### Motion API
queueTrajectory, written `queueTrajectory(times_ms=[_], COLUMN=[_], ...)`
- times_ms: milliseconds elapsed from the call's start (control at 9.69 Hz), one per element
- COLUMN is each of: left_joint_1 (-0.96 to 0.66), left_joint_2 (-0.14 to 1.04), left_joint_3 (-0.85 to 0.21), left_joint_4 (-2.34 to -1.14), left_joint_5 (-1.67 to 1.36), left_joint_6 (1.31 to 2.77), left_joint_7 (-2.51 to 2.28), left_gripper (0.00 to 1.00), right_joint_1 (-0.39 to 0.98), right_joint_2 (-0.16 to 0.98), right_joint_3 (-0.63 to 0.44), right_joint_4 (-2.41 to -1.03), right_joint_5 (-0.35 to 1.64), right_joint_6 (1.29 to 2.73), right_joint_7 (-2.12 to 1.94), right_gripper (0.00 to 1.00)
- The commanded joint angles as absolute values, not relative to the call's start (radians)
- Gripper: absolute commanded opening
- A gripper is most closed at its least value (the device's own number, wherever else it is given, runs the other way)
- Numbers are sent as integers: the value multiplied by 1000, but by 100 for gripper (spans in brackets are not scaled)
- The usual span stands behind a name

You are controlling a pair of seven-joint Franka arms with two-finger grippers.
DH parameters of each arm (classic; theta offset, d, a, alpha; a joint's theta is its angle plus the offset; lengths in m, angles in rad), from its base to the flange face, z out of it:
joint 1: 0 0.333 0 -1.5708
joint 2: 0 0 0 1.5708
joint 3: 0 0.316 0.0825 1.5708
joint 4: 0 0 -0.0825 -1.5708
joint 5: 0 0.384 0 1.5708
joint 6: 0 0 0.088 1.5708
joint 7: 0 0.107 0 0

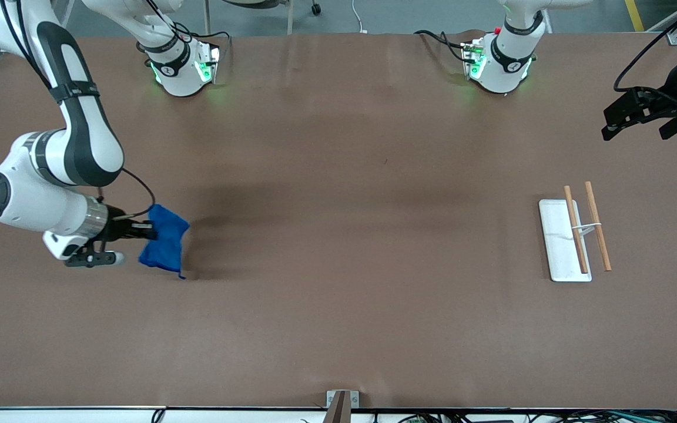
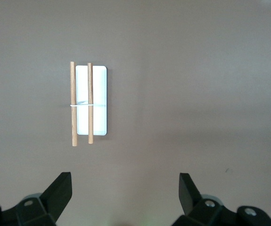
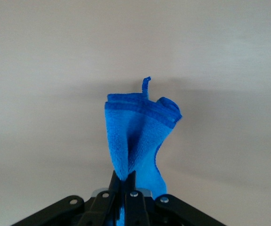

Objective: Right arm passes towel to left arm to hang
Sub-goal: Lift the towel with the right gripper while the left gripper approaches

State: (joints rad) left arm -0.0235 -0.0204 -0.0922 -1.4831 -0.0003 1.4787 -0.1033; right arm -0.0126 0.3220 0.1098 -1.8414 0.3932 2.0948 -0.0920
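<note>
**Towel held up by right arm, left arm idle at the rack end**

Brown table (image 1: 338, 294) fills the front view, grey floor along the top edge. Going left to right in that view: the right arm reaches in from its base toward its own end of the table, wrist turned sideways. Right end effector (image 1: 149, 230) is clamped tight on the towel (image 1: 165, 244), pinching one bunched edge. Towel is bright blue, hanging crumpled off the fingers in the air over the table, shadow on the surface beside it. Right wrist view shows the cloth (image 3: 137, 139) folded up between the closed fingers (image 3: 126, 186), with the small loop (image 3: 146, 87) poking out at the free corner.

Middle of the table is bare brown.

Toward the left arm's end: a white tray (image 1: 559, 247) lies flat, with two wooden rods (image 1: 597, 232) side by side, one over the tray and one just off its edge, joined by a thin white tie.

Left end effector (image 1: 638, 126) hangs over that end of the table, well apart from the towel, spread wide and holding nothing; this arm waits. Its wrist view looks down on tray (image 2: 100, 101) and rods (image 2: 74, 103).
</note>
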Motion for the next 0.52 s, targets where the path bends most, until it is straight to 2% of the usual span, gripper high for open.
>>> queueTrajectory(times_ms=[0,413], left_joint_1=[-15,-12], left_joint_2=[9,11], left_joint_3=[-101,-100], left_joint_4=[-1493,-1519], left_joint_5=[-12,-148], left_joint_6=[1471,1471], left_joint_7=[-89,-23], left_gripper=[100,100], right_joint_1=[-2,31], right_joint_2=[270,276], right_joint_3=[185,340], right_joint_4=[-1838,-1822], right_joint_5=[613,1020], right_joint_6=[2092,2147], right_joint_7=[-78,-81], right_gripper=[0,0])
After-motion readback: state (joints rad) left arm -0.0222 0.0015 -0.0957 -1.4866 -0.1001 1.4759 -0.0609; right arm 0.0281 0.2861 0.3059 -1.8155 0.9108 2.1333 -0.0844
